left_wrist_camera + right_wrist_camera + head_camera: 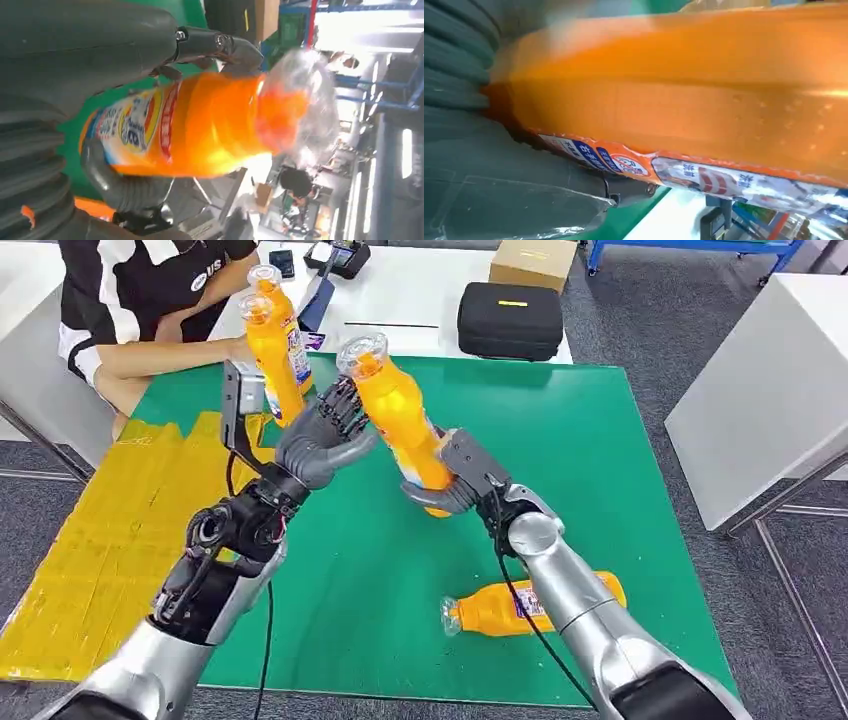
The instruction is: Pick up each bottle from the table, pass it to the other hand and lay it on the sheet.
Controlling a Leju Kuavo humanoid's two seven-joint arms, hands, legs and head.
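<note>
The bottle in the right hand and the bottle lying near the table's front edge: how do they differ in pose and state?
The held bottle is raised and tilted, cap up, gripped low by the right hand, with the left hand at its upper part. The lying bottle rests on its side on the green mat, untouched, partly behind the right arm. Both are orange with clear caps.

Held bottle [684, 100] cut off by the right wrist view's edges; clear cap [305, 100] blurred in the left wrist view.

1. Gleaming: glossy orange plastic bottle [400, 420], clear plastic cap, printed film label.
2. Looking matt: green table cover [620, 490].
3. Crinkling at nine o'clock: shiny yellow sheet [100, 540].
4. Shining: brushed silver metal arms; matt grey plastic left hand [325, 440].
</note>
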